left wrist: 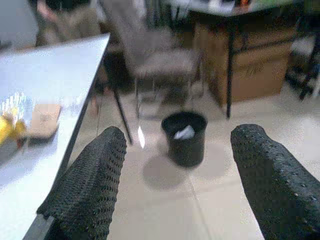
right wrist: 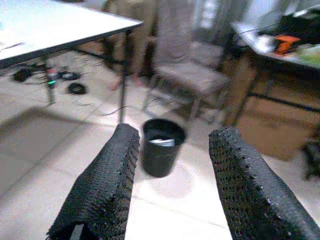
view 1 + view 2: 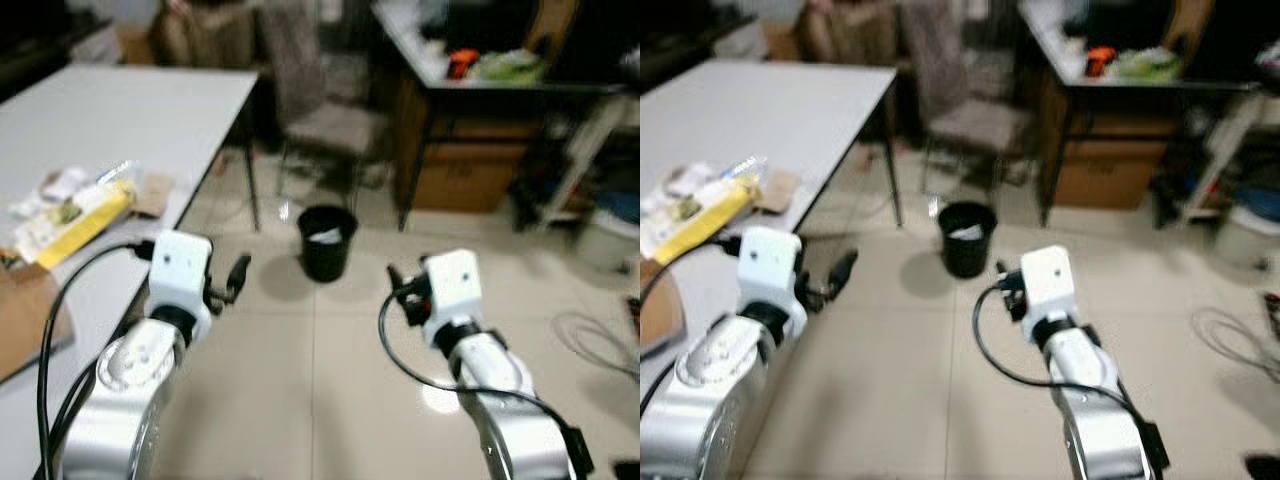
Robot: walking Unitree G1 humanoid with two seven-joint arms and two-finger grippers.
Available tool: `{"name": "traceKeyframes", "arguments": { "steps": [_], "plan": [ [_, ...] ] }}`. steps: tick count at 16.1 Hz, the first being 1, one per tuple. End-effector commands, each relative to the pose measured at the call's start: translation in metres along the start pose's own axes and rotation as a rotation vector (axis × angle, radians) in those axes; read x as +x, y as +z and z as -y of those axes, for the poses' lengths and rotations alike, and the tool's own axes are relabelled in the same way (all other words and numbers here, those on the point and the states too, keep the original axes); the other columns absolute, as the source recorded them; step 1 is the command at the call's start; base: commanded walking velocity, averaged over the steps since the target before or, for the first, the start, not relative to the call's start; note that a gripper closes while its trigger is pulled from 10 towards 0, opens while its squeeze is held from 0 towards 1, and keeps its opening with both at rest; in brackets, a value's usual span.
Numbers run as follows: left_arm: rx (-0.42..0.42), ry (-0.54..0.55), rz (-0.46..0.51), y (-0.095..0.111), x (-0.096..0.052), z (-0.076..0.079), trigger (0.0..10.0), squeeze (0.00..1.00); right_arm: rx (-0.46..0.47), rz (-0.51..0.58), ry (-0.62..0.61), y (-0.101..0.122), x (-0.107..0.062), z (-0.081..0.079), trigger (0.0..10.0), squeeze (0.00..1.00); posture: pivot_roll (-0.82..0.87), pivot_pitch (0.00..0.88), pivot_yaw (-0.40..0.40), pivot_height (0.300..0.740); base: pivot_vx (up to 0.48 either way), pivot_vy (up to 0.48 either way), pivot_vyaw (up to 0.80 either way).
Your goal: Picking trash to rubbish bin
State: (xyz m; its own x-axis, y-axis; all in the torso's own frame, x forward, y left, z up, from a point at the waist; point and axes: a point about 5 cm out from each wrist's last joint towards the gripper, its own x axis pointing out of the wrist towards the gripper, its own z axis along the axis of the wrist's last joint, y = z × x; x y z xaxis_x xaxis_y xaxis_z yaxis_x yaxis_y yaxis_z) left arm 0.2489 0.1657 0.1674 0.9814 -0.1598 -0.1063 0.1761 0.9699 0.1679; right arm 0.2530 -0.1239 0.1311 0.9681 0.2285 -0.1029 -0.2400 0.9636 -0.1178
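In the left eye view, a black rubbish bin (image 3: 327, 241) is seen standing on the tiled floor (image 3: 300, 380), ahead of the robot and roughly midway between its two raised arms. A pale scrap is visible inside it. The left gripper (image 3: 236, 277) is held low at the near left, just beside the edge of the white table (image 3: 130, 110), and the bin lies farther off and to its right. The right gripper (image 3: 398, 290) is held at the near right, with the bin farther off and to its left. On the table's near left part a yellow wrapper (image 3: 85, 218) is seen among other scraps of packaging, left of the left gripper and well apart from the bin.

In the right eye view the same layout is shown (blurred somewhat). A grey chair (image 3: 975, 110) stands beyond the bin, and a dark desk (image 3: 1120, 80) with a cardboard box beneath it is seen at the far right.

In the left wrist view, the left gripper's two black fingers (image 1: 92, 182) are spread wide with nothing between them, and the bin is framed in the gap, well beyond the tips.

In the right wrist view, the right gripper's fingers (image 2: 110, 185) are likewise held wide and empty, and the bin is seen between them, farther along the floor.
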Motion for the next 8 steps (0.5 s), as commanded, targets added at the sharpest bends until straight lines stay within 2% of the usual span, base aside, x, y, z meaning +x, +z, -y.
{"name": "traceKeyframes", "arguments": {
  "steps": [1,5,8],
  "plan": [
    [0.023,0.040,0.017,0.0014,0.0031,-0.0038,10.0,0.00,-0.011,0.018,0.002,0.0026,0.0011,0.0002,10.0,0.00,-0.01,0.000,-0.026,0.740,0.000,0.000,0.00],
    [0.063,0.121,0.067,0.0046,0.0075,-0.0109,10.0,0.00,-0.020,0.082,0.028,0.0096,0.0011,-0.0020,10.0,0.00,0.00,0.000,-0.031,0.740,0.000,0.000,0.00],
    [0.087,0.116,0.063,-0.0002,0.0104,-0.0123,10.0,0.00,-0.044,0.090,0.056,0.0086,0.0026,-0.0052,10.0,0.00,0.00,0.000,-0.030,0.740,0.000,0.000,0.74]
  ]
}}
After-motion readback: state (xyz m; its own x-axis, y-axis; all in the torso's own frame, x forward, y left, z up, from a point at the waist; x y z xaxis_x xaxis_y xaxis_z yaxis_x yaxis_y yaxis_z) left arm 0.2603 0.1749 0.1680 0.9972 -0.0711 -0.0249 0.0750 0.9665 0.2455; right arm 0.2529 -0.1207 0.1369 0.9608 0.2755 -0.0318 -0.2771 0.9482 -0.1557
